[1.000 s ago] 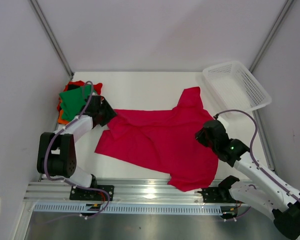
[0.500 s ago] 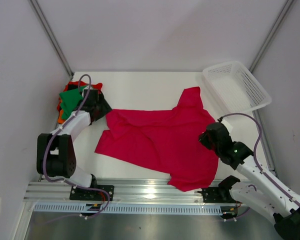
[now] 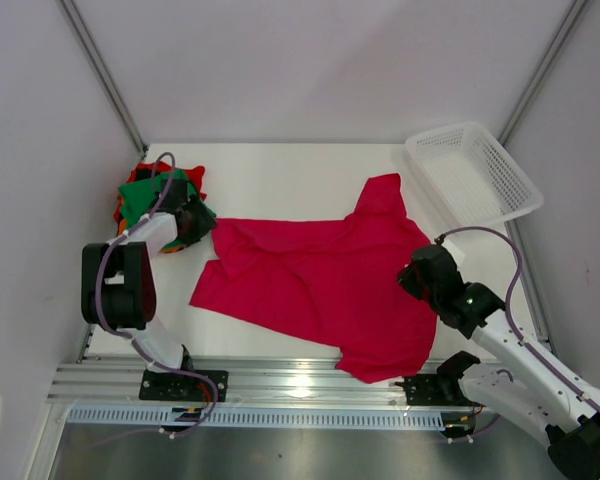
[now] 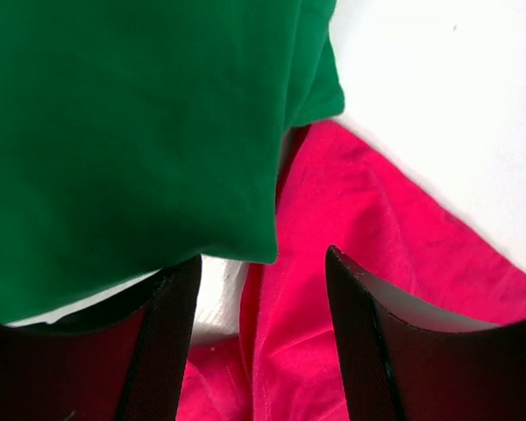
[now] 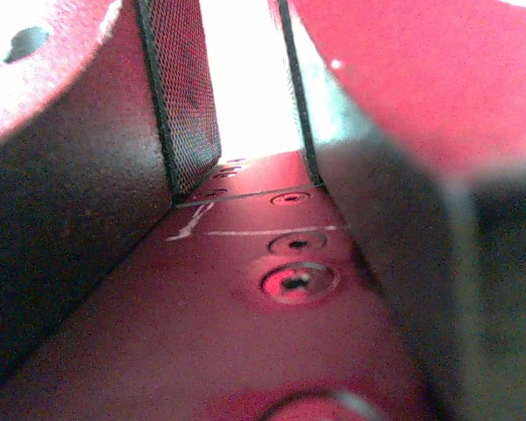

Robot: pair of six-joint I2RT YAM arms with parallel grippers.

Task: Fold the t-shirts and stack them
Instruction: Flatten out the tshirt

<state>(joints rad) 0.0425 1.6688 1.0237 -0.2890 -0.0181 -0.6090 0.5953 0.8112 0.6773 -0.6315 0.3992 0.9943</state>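
A crimson t-shirt (image 3: 320, 280) lies spread and rumpled across the middle of the table. At the far left, a green t-shirt (image 3: 143, 195) tops a small stack with red cloth (image 3: 158, 168) showing behind it. My left gripper (image 3: 188, 222) is at the crimson shirt's left tip, beside the stack. In the left wrist view that gripper (image 4: 261, 256) stands open over a crimson fold (image 4: 333, 228), with green cloth (image 4: 131, 132) overhanging and a small white patch (image 4: 217, 294) by the left finger. My right gripper (image 3: 422, 272) hovers over the shirt's right side; its pads (image 5: 188, 88) stand slightly apart with nothing between them.
A white mesh basket (image 3: 470, 172) sits tilted at the back right corner. White walls and metal posts close in the table on both sides. The aluminium rail (image 3: 300, 385) runs along the near edge, and the shirt's hem hangs over it.
My left gripper has slid left towards the green stack. The right gripper shifted slightly down and right, then stayed still. The crimson shirt barely moved.
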